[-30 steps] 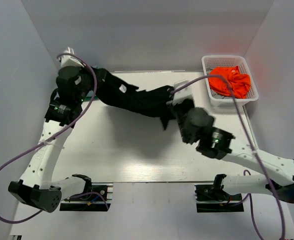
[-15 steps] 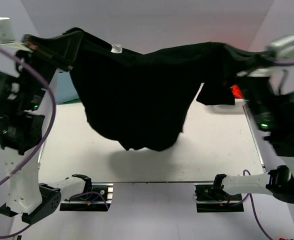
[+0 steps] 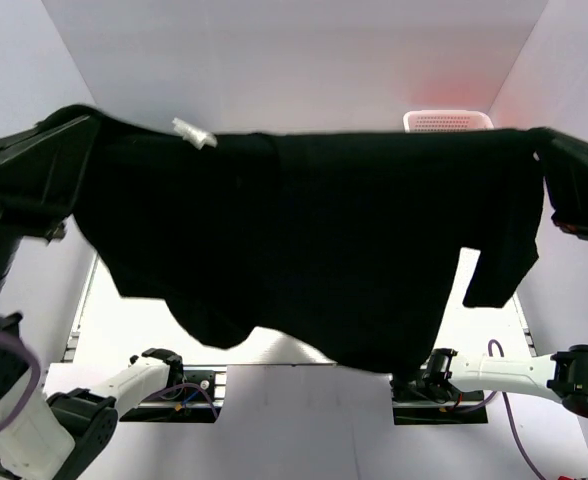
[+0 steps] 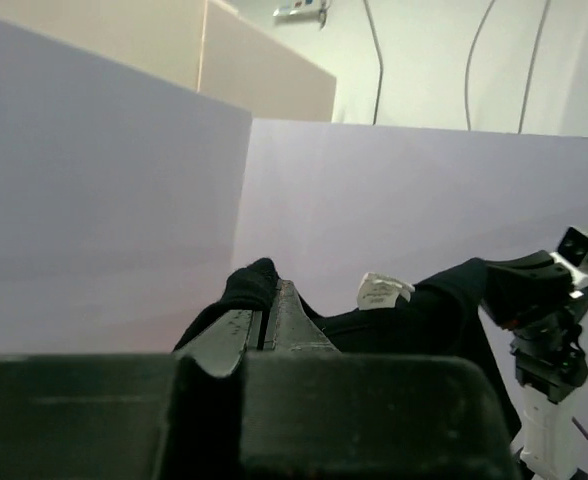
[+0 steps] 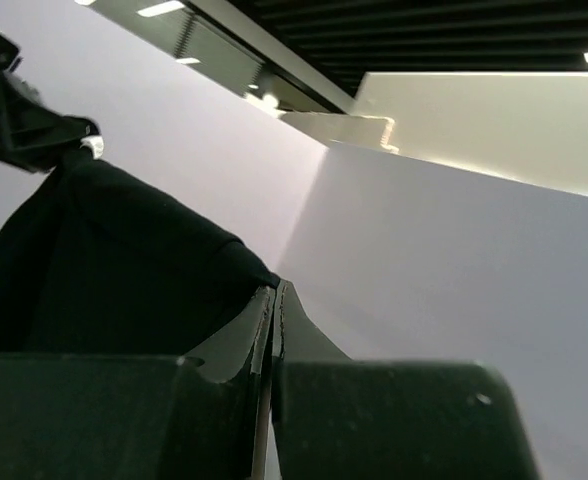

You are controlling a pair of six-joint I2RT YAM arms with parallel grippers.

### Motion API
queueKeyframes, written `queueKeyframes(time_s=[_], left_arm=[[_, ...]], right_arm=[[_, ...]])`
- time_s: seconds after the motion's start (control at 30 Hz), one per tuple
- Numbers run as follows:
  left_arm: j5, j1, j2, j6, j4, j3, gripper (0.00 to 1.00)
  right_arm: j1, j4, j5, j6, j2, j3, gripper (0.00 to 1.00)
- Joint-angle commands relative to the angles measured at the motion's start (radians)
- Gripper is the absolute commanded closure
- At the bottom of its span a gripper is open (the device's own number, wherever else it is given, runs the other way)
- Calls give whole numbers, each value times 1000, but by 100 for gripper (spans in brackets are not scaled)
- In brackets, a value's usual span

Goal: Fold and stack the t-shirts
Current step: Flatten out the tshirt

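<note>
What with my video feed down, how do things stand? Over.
Grippers: left gripper and right gripper both shut on large black soft t-shirt. Shirt stretched wide, aloft between them. Behind it, white plastic mesh basket, mostly hidden.

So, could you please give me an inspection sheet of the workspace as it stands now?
Surface: white table, only strips show below the shirt.
Job's things: black t-shirt held spread in the air between both arms, neck label at its top edge; other tees not seen.
Clutter: basket, only its rim shows; contents hidden.
Grippers: left gripper and right gripper each shut on the black t-shirt.
Cables: purple cable loops by the left arm.
Surroundings: pale walls.
</note>
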Motion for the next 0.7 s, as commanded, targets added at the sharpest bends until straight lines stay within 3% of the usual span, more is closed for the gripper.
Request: queueKeyframes(time_s=[0.0,0.3,0.43,0.53,0.57,0.6,0.63,0.67], left_arm=[[2,21,-7,-15,49,31,100],[-87,39,88,39,18,50,100],[-154,39,99,76,32,-80,100],[-165,39,131,97,43,-192,100],[-183,39,142,97,58,-270,100],[-209,39,159,97,69,-312,100],[-241,29,199,108,78,-350,100],[-284,29,223,108,121,-432,100]], right_arm=[[-12,30,-108,26,9,13,100],[-17,112,99,-35,49,-73,100],[-12,286,386,-123,49,-274,100],[-17,606,697,-375,78,-547,100],[-20,928,805,-448,108,-659,100],[-29,1038,885,-517,128,-706,100],[-47,1121,910,-659,175,-742,100],[-83,1287,944,-672,221,-810,100]])
